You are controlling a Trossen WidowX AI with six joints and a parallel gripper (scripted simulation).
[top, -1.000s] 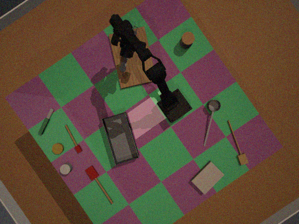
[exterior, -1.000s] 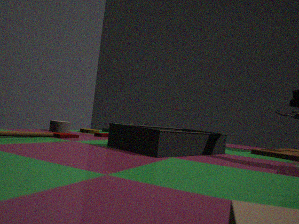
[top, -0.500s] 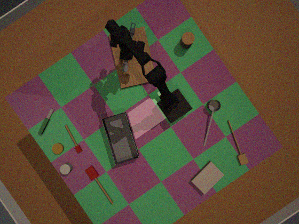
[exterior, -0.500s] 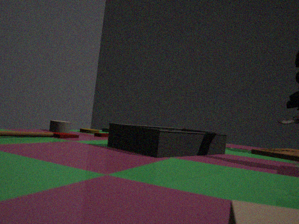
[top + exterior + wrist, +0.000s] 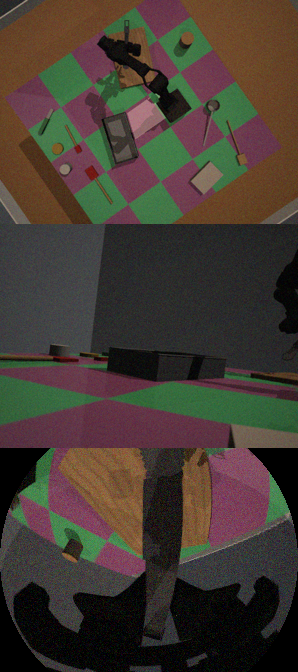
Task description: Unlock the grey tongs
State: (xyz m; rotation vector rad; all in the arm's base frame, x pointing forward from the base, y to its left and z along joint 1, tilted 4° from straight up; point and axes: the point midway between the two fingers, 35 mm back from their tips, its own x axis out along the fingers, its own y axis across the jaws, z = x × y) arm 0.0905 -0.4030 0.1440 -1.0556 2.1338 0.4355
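The grey tongs [image 5: 126, 32] [image 5: 289, 354] [image 5: 162, 523] are held in the air above the wooden board [image 5: 147, 60] [image 5: 279, 376] [image 5: 105, 488]. My gripper [image 5: 126, 48] [image 5: 291, 329] [image 5: 154, 574] is shut on them partway along their length. They are tilted: a rounded end hangs low below the fingers in the exterior view, and the narrow rectangular end is raised, near the board's far edge in the top view. The fingers hide their middle. I cannot tell whether the lock is released. The roasting tin [image 5: 131, 134] [image 5: 133, 362] has nothing across it.
A pink sheet [image 5: 141, 114] lies between the tin and the arm's base. An orange-topped cylinder [image 5: 187, 39] [image 5: 73, 550] stands right of the board. A ladle [image 5: 208, 126], a pale block [image 5: 206, 177], a white cylinder [image 5: 65, 169] and red-headed tools [image 5: 91, 173] lie farther off.
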